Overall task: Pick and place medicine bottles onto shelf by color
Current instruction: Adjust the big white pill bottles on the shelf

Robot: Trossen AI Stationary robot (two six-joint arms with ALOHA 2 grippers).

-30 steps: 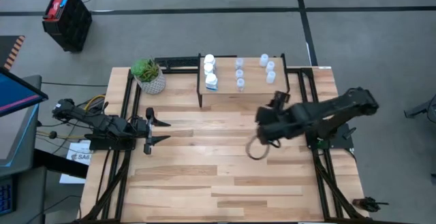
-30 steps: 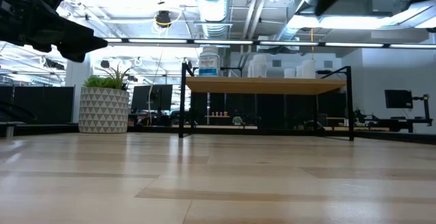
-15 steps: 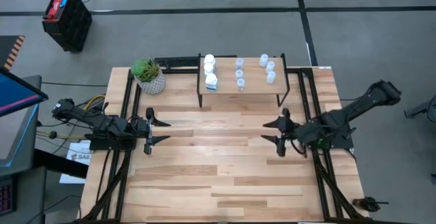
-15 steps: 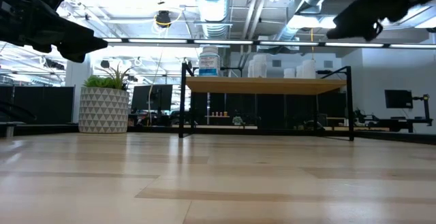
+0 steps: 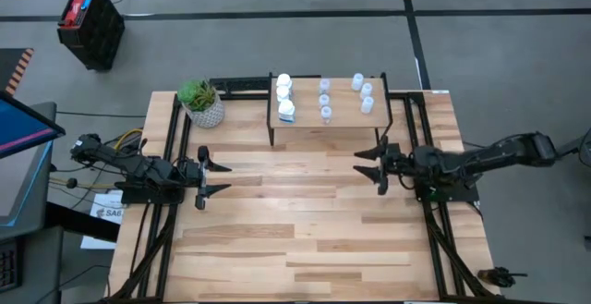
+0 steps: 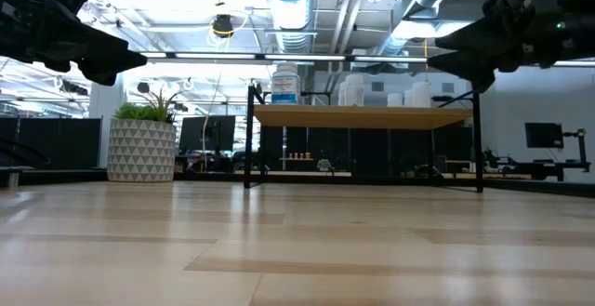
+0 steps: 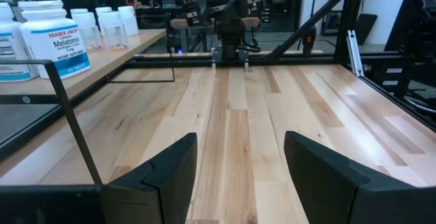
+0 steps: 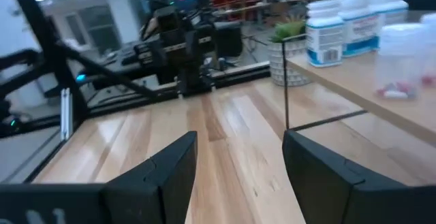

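Note:
The shelf [image 5: 323, 125] stands at the table's far middle on thin black legs. The medicine bottles stand upright on its wood top: three opaque white ones [image 5: 284, 96] at its left end, translucent pale ones in the middle [image 5: 324, 99] and at its right end [image 5: 363, 92]. My left gripper [image 5: 224, 178] hangs open and empty over the table's left part, pointing right. My right gripper [image 5: 362, 166] hangs open and empty over the right part, pointing left, just nearer than the shelf's right leg. The white bottles also show in the left wrist view [image 7: 60, 45] and the right wrist view [image 8: 325, 32].
A white patterned plant pot [image 5: 201, 103] stands at the far left, beside the shelf. Black frame rails [image 5: 169, 147] run along the table's left and right sides. Bare planks lie between the two grippers and toward the near edge [image 5: 295, 249].
My right arm has unfolded from a raised, bent pose over the table's middle right and stretched out toward the right edge. Its gripper has come down, and now points level toward the left. The bottles and my left arm have stayed still.

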